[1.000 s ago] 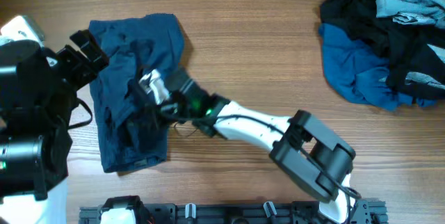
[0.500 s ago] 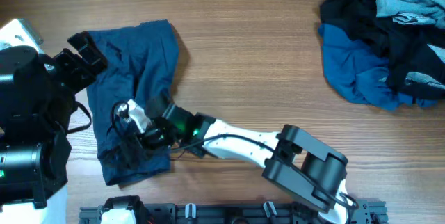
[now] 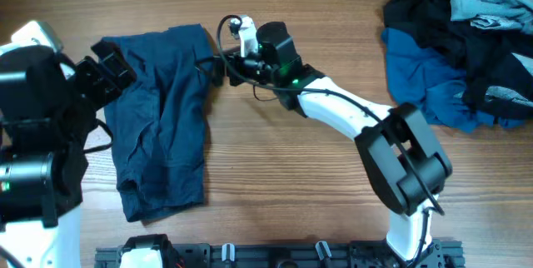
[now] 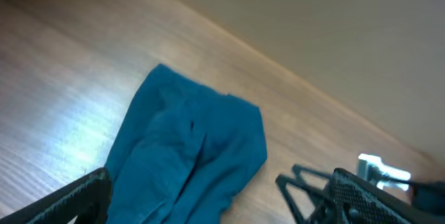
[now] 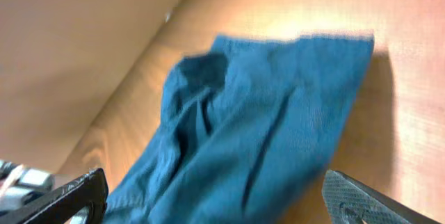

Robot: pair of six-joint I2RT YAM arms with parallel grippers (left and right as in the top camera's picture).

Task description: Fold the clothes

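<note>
Overhead: shows the navy shorts stretched in a long strip down the left of the bench, seemingly doubled lengthwise, one leg over the other, with wrinkles in the middle. Puts the left arm at the strip's upper left corner and the right arm reaching across to just beside its upper right corner, likely to flank the top edge for the next fold. Leaves the rest of the clothes, mid-blue, black and pale denim, heaped at the far right, well apart, probably waiting their turn.

Left wrist: looks down on the shorts from well above. Left jaws wide, fingertips far apart, nothing between them.

Right wrist: frames the shorts between spread fingertips. Right jaws wide too, gripping nothing, cloth lying free on the bench.

Against a second ago: right jaws then low over the middle of the shorts, buried in bunched cloth; now up by the top corner and clear of it. Shorts flatter and longer, the hump gone. Left arm much where it was. Pile at the right unchanged.
</note>
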